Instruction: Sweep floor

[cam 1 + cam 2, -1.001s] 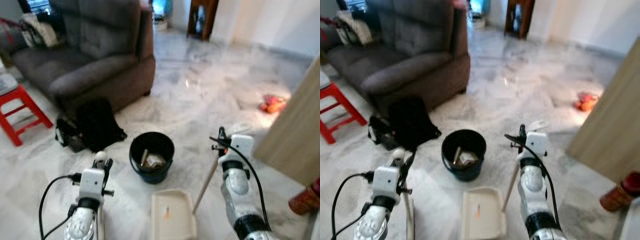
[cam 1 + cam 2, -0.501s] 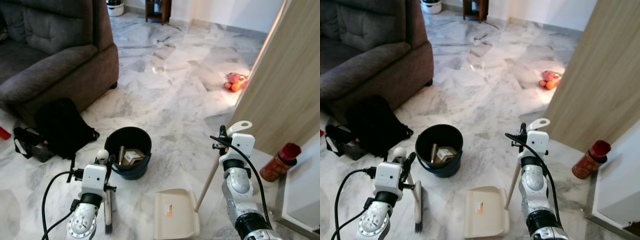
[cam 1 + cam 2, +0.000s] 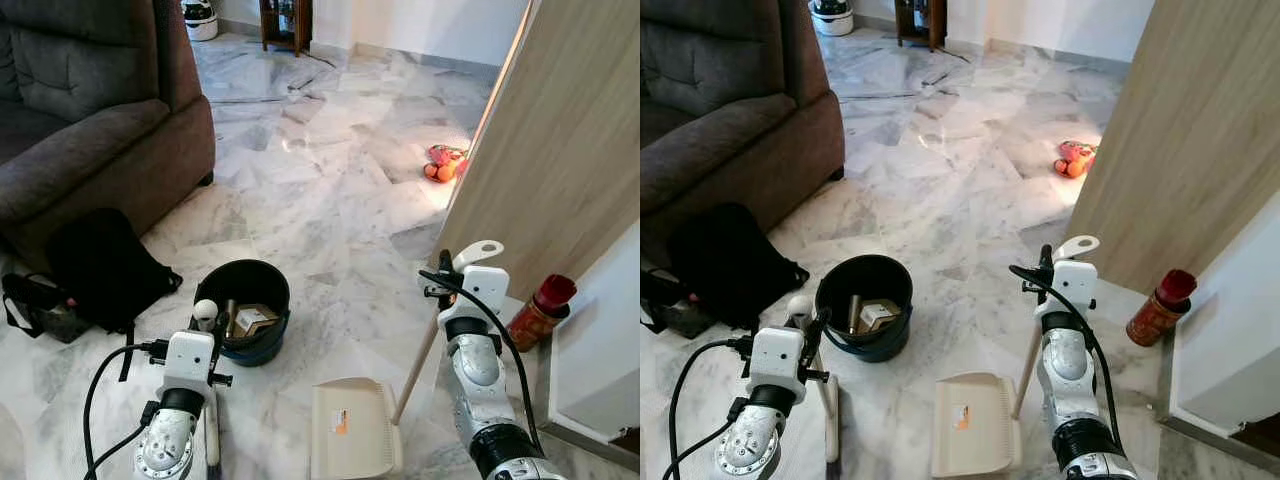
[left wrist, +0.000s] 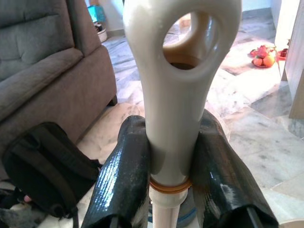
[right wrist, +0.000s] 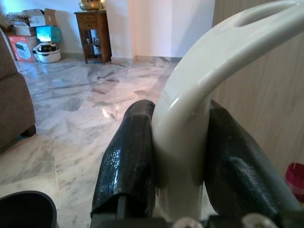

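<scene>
Nearby, the left gripper (image 4: pixel 173 175) clamps the brush handle (image 4: pixel 178 85) and the right gripper (image 5: pixel 178 156) pinches the dustpan handle (image 5: pixel 209 80), with the cream dustpan (image 3: pixel 352 440) lying flat between the arms. Farther on, the black bucket (image 3: pixel 240 310) stands close: a wide stroke could tip it.

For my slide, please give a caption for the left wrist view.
Left claw shut on the broom handle, sofa and backpack behind.

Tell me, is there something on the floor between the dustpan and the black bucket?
Nothing visible: bare marble floor separates the dustpan, held by the right end effector, from the black bucket. The left end effector holds the broom beside it.
</scene>
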Tool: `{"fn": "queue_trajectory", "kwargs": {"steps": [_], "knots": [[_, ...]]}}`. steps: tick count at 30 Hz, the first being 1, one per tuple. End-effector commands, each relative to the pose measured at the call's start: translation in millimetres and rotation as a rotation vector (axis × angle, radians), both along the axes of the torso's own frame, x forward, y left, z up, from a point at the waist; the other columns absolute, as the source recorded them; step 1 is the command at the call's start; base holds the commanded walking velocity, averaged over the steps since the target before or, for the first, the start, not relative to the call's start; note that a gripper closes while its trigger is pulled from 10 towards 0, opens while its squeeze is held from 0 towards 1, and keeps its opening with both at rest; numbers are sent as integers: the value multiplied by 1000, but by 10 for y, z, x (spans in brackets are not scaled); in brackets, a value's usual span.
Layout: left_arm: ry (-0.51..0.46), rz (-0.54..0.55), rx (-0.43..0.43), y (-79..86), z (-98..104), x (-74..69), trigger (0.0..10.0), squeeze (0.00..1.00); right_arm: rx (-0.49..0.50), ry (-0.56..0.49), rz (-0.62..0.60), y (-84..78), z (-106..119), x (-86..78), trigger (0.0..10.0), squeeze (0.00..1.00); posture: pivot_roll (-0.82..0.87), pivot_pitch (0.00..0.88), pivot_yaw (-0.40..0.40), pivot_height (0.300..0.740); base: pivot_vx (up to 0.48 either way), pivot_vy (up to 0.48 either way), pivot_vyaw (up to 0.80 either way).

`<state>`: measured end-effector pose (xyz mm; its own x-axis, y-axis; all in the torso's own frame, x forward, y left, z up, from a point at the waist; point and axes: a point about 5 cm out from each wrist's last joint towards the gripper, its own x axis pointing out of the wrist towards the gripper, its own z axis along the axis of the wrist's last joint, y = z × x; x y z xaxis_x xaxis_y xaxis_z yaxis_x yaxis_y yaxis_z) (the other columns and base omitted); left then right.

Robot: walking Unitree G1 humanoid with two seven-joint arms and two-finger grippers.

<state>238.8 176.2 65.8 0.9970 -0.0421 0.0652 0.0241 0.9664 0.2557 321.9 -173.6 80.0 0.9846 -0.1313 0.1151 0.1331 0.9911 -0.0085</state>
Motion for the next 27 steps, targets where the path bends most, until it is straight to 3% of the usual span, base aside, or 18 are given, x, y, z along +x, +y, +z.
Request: {"fn": "queue_trajectory", "kwargs": {"steps": [1, 8, 23, 27], "knots": [[-20, 9, 22, 24, 50, 21, 10000, 0, -4, -21, 3, 12, 70, 44, 10000, 0, 172, 45, -8, 740, 0, 0, -800], [-14, 11, 43, 36, 52, 28, 10000, 0, -1, -14, 4, 29, 50, 35, 10000, 0, 178, 54, -2, 740, 0, 0, -800], [-18, 17, 48, 40, 60, 50, 10000, 0, 5, -16, 6, 46, 63, 54, 10000, 0, 173, 55, -3, 740, 0, -305, -800], [-20, 18, 43, 31, 62, 51, 10000, 0, 6, -19, 9, 49, 74, 60, 10000, 0, 169, 58, -5, 740, 0, 0, -800]]}}
